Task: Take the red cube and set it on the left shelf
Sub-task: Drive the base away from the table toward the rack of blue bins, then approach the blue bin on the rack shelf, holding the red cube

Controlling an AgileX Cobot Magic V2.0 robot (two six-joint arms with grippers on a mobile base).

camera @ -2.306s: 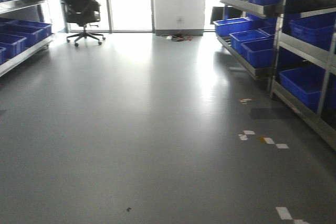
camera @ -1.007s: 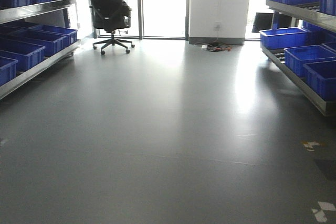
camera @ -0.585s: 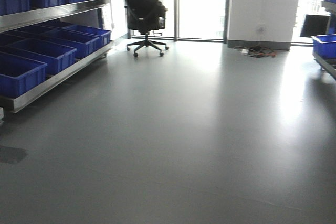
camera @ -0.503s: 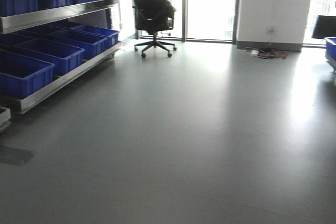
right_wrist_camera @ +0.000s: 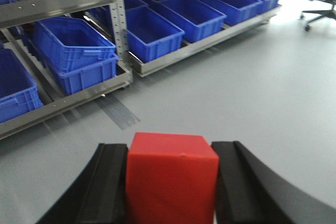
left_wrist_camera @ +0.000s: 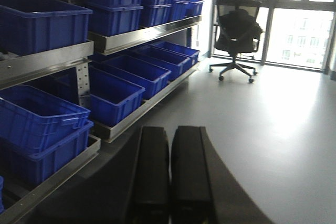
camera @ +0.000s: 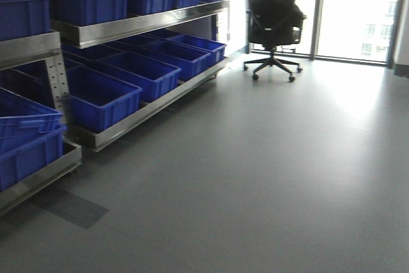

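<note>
**Fingers [right_wrist_camera: 110, 182] clamped on the red cube [right_wrist_camera: 170, 177] as the left shelf [camera: 137, 25] swings in**

Right gripper [right_wrist_camera: 172, 192] pinches the cube between its two black fingers, carried above the grey floor [right_wrist_camera: 252, 87]; left gripper [left_wrist_camera: 170, 171] is pressed together on nothing. Over the last couple of seconds the front view has swung left, away from the open aisle; the office chair [camera: 273, 20] has slid from the left of the picture to the right; the blue crates [camera: 102, 97] now fill the left half, near. The pick looks done and the base seems to be turning to the rack; closing in and setting the cube down remain.
</note>
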